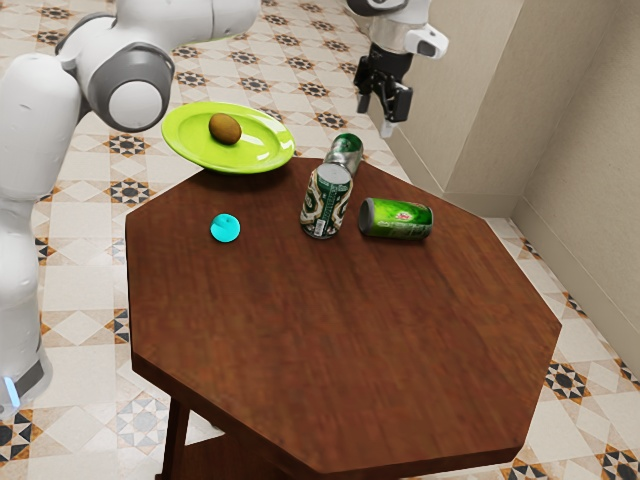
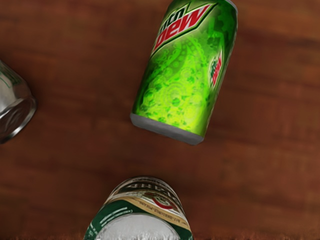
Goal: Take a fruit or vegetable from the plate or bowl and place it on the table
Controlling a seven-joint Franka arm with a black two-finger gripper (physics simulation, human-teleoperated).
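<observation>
My gripper (image 1: 377, 118) is high up past the far side of the table, with its fingers apart and nothing between them. A brown, roundish fruit or vegetable (image 1: 225, 128) lies on the lime-green plate (image 1: 262, 152), at the table's far edge toward the exterior view's left. The plate is well apart from my hand. The wooden tabletop (image 1: 330, 330) is dark brown; in the wrist view the wood (image 2: 280, 125) lies below my hand.
A green can (image 1: 400, 219) lies on its side, also below my hand as a Mountain Dew can (image 2: 185, 70). An upright patterned can (image 1: 327, 203) stands beside it, with another can (image 1: 345, 150) behind. A cyan round object (image 1: 225, 228) rests nearer the plate.
</observation>
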